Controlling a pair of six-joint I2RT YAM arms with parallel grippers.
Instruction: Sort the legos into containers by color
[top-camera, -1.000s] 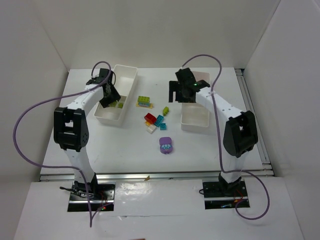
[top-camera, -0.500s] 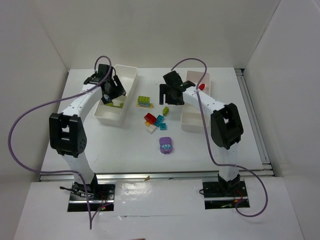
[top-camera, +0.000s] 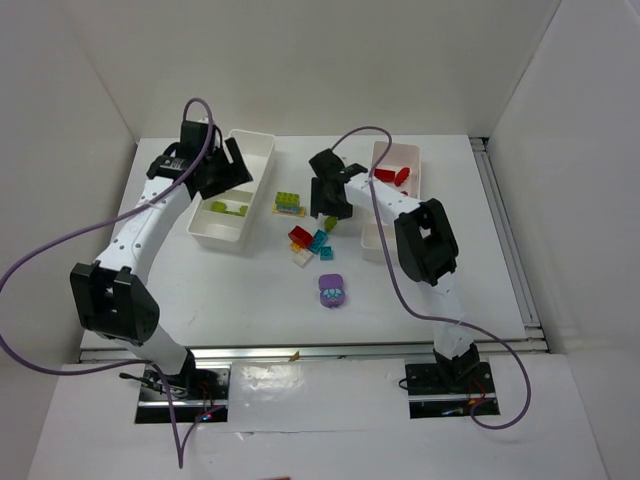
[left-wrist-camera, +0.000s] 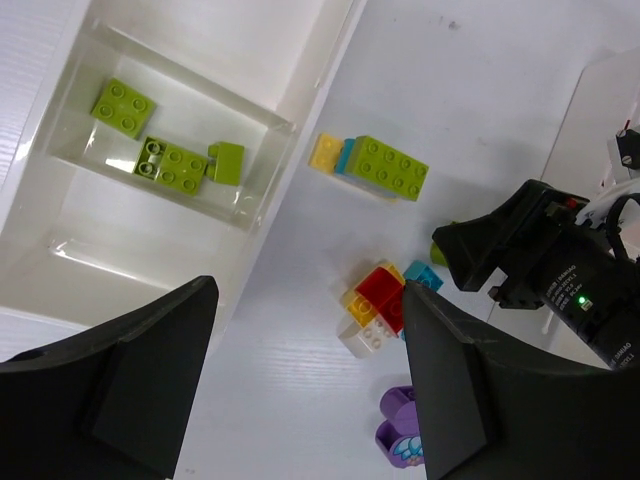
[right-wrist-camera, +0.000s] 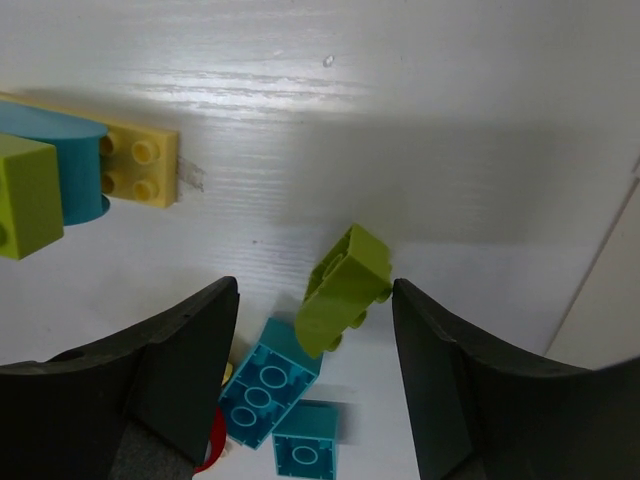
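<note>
Left tray (top-camera: 258, 150): three lime bricks (left-wrist-camera: 172, 163) in one compartment. Left gripper (left-wrist-camera: 308, 290) hangs above it, jaws wide, nothing between them.

Centre table: lime-teal-yellow stack (left-wrist-camera: 385, 167); nearer, a clump of red brick (left-wrist-camera: 382, 290) with yellow and white ones; purple piece (top-camera: 332, 290) nearest the bases.

Right gripper (right-wrist-camera: 315, 287): low over the table, jaws apart, straddling a loose lime brick (right-wrist-camera: 342, 290) that lies tipped, beside two teal bricks (right-wrist-camera: 268, 385). No contact visible.

Right tray (top-camera: 378, 240): red bricks (top-camera: 392, 175) at the far end.

Handling, as judged: the loose lime brick is light, rigid, slick plastic and likely to skate or roll if nudged. Pinch across the flat side walls, not the studs, squared to the tilt.
</note>
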